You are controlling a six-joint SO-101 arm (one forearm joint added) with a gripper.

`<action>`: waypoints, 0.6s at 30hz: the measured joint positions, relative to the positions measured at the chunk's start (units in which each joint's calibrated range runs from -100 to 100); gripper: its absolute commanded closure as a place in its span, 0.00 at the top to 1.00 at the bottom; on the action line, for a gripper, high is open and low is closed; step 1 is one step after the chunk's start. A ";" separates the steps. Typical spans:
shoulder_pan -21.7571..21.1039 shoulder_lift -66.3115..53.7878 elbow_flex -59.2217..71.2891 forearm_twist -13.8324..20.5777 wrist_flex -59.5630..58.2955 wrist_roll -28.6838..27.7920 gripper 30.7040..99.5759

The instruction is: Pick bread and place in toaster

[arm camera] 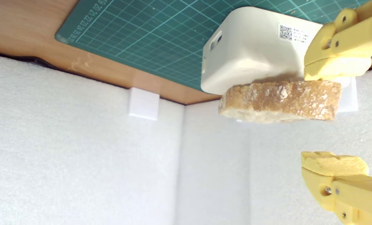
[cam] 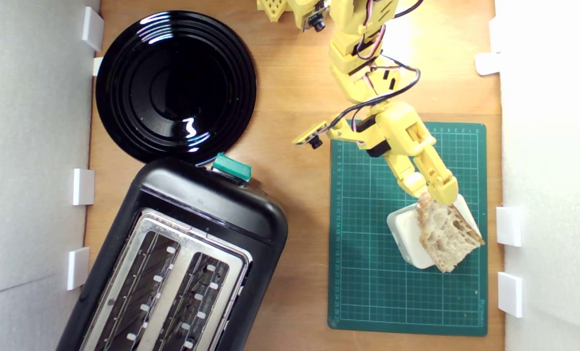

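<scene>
Gripper (arm camera: 336, 115) spread wide, one finger (arm camera: 336, 67) touching the bread (arm camera: 279, 100). Bread lies on cream block (cam: 407, 234). Toaster (cam: 182, 263) at 9 o'clock, well apart.

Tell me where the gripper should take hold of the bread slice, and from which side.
Grip the bread across its thickness at the crust edge that overhangs the cream block, one finger on each flat face. The slice lies flat on the block, so only the overhanging part leaves room underneath. In the wrist view the open gripper already straddles that edge, so coming in level from the arm's side probably works.
</scene>
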 measured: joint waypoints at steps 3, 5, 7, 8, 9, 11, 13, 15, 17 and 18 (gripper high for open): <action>-0.18 1.51 -0.46 0.53 0.00 0.00 0.76; -0.18 1.76 -0.46 0.62 0.00 0.00 0.76; -0.18 1.76 -0.46 0.62 0.00 0.10 0.76; -0.18 1.85 -0.46 0.53 0.00 0.16 0.76; -0.18 2.02 -0.46 0.27 0.00 0.21 0.76; -0.18 2.60 -0.55 0.18 0.00 0.21 0.76; -0.18 2.52 -0.55 0.18 0.00 0.21 0.76; -0.18 2.52 -0.55 0.62 0.00 0.21 0.76; -0.18 2.69 -0.55 0.62 0.00 0.21 0.76; -0.18 2.77 -0.55 0.62 0.00 0.21 0.76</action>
